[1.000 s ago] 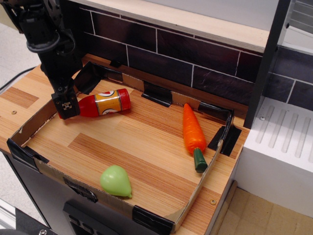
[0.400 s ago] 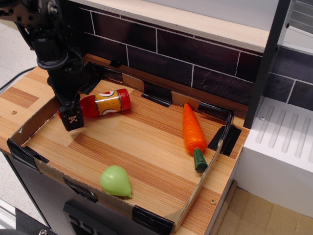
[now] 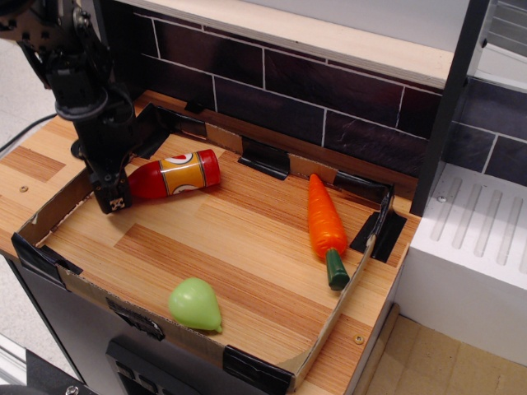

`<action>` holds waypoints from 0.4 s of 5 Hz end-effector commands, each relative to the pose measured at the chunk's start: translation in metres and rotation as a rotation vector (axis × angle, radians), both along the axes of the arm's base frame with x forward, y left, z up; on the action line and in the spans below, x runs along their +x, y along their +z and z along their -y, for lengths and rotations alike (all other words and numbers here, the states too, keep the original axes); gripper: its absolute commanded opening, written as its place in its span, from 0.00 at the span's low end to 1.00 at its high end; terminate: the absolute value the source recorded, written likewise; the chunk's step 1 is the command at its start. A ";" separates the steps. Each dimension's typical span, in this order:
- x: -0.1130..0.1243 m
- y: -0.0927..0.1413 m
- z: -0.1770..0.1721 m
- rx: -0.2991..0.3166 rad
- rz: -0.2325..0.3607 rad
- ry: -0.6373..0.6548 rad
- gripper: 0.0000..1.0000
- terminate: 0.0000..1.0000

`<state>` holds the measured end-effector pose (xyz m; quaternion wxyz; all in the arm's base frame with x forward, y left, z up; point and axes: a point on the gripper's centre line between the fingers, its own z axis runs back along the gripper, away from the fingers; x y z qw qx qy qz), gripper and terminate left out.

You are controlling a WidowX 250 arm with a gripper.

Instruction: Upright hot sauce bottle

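Observation:
The hot sauce bottle [image 3: 174, 174] is red with an orange-yellow label. It lies on its side at the back left of the wooden tray floor [image 3: 230, 239], base pointing right. My gripper [image 3: 113, 199] hangs from the black arm at the bottle's left end, down near the floor. It covers the neck and cap, which are hidden behind it. The fingers are seen edge-on as one dark block, so I cannot tell whether they are open or shut on the neck.
An orange carrot [image 3: 324, 218] with a green stem lies at the right side. A light green pear-like toy [image 3: 196, 304] sits near the front edge. A low cardboard rim [image 3: 58, 210] surrounds the floor. A dark tile wall [image 3: 329, 99] stands behind.
My gripper dropped lower beside the bottle's neck end, then shifted slightly left. The bottle still lies in about the same spot.

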<state>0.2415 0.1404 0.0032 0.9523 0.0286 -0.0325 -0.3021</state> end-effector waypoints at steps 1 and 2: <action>0.003 0.013 -0.005 0.032 0.040 -0.006 0.00 0.00; -0.003 0.038 -0.005 0.052 -0.028 -0.011 0.00 0.00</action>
